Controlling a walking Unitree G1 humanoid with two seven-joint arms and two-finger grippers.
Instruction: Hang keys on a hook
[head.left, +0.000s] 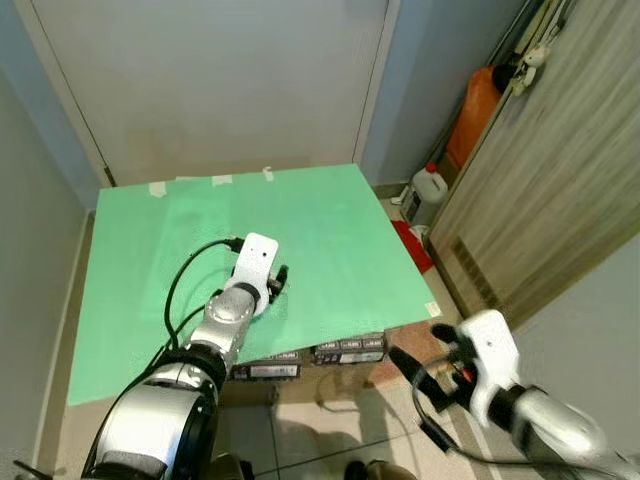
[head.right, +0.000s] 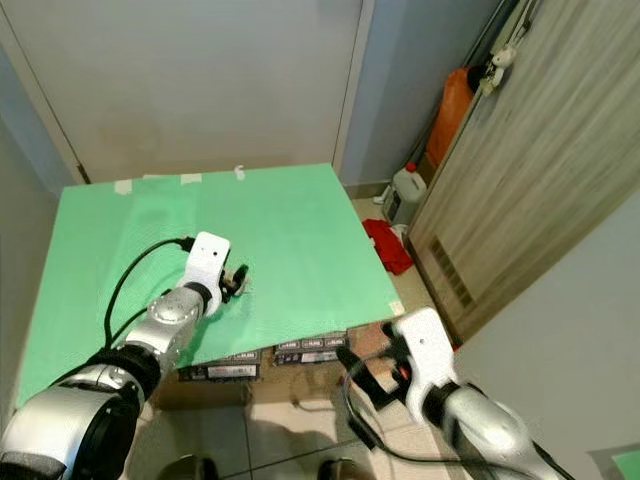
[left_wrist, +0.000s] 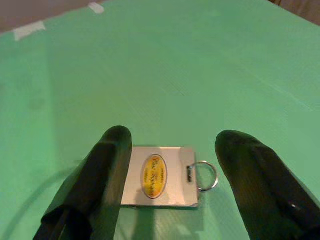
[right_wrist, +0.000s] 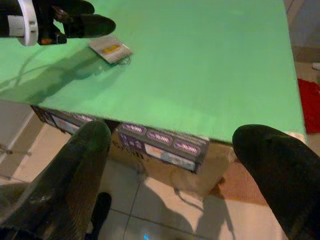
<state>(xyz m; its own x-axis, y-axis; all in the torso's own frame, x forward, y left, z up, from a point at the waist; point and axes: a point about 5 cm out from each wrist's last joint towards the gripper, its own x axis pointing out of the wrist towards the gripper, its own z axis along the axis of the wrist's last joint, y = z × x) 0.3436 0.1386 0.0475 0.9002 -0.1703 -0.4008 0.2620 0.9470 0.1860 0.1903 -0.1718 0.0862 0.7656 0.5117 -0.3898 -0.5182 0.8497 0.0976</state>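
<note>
The pick-up step is judged to be in hand on the green mat (head.left: 330, 220). The left gripper (left_wrist: 170, 175) is held low over it, fingers spread apart, clamped on nothing. The right gripper (right_wrist: 175, 170) is held wide apart off the mat's edge. The key tag (left_wrist: 159, 176) is seen flat between the left fingers, its ring (left_wrist: 205, 175) at 3 o'clock. A descent and closing are called for next.

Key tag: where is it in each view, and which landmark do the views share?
Left wrist view: key tag flat on the green mat, between the left gripper's open fingers.
Right wrist view: on the mat, beside the left gripper's tips.
Eye views: at that gripper's tips, too small to tell.
Shared landmark: the mat.
</note>
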